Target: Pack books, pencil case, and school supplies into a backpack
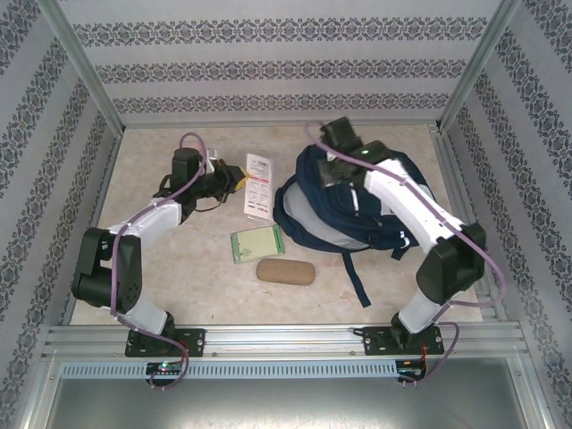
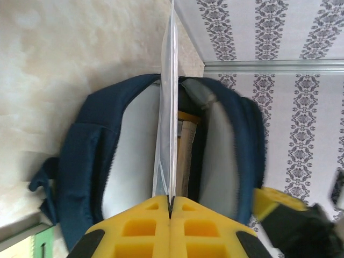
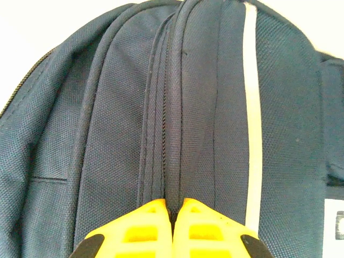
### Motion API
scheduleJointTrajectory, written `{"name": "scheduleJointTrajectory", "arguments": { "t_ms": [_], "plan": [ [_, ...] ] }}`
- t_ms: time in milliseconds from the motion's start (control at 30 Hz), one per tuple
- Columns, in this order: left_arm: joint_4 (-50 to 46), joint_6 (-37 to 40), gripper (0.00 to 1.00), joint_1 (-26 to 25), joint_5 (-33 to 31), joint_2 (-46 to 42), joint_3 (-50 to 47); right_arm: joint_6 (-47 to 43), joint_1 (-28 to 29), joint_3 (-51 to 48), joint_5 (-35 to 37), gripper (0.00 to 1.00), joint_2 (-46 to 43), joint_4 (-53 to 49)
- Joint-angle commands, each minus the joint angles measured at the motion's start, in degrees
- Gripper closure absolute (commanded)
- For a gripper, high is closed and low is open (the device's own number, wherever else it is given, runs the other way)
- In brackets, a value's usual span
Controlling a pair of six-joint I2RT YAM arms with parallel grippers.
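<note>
**Backpack pinched at its top seam; white pack held in front of its mouth**

The backpack lies on the desk directly under the right pincer. That pincer's yellow fingers are pressed together on a ridge of navy fabric beside the zip, with a white stripe just to the right of them.

The left pincer is clamped on one end of the white pack, a thin flat pack with red print that is seen edge-on from the wrist. It reaches straight out from the fingertips toward the backpack. Beyond it the backpack gapes open, showing grey lining on either side of the pack and the edge of a yellow book inside.

A green notebook and a brown pencil case lie on the desk nearer the arm bases, between the two pincers and apart from both.
</note>
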Motion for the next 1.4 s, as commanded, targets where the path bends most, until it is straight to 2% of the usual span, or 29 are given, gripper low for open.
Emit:
{"name": "scheduleJointTrajectory", "arguments": {
  "t_ms": [0,200,400,533,767,1067,1100,1200,1233,1367],
  "plan": [
    [7.7,-3.2,1.00,-4.3,-4.8,3.8,3.4,-0.5,-2.9,3.8,-6.1,1.00,-4.2,2.5],
    [12.4,-6.4,1.00,-13.8,-10.0,12.7,11.3,3.7,-9.5,4.1,-16.0,1.00,-8.2,5.9],
    [17.1,-12.0,1.00,-21.0,-15.0,22.9,20.0,7.5,-12.5,3.1,-20.1,1.00,-9.6,7.6],
    [20.0,-15.8,1.00,-24.5,-15.8,30.2,27.9,8.8,-13.4,2.0,-21.6,1.00,-10.4,8.7],
    [11.3,-14.3,1.00,-28.9,-19.4,38.2,40.6,10.2,-14.7,0.2,-23.3,1.00,-12.0,9.9],
    [-12.1,-6.7,1.00,-34.7,-27.1,48.4,59.7,11.8,-15.3,0.1,-25.3,1.00,-12.2,10.9],
    [-16.0,-5.9,0.96,-35.3,-27.9,49.3,62.0,11.8,-15.3,0.1,-25.2,1.00,-12.2,10.9],
    [-20.3,-4.2,0.58,-35.9,-28.1,49.3,63.3,11.5,-15.4,-0.2,-25.1,1.00,-12.5,10.6],
    [-21.4,-3.9,0.50,-35.9,-28.4,48.7,63.0,11.2,-15.4,-0.4,-25.0,1.00,-12.6,10.6],
    [-24.8,1.1,0.35,-35.3,-29.6,44.0,61.3,11.0,-15.8,-2.1,-25.0,1.00,-13.3,11.1]
  ]
}}
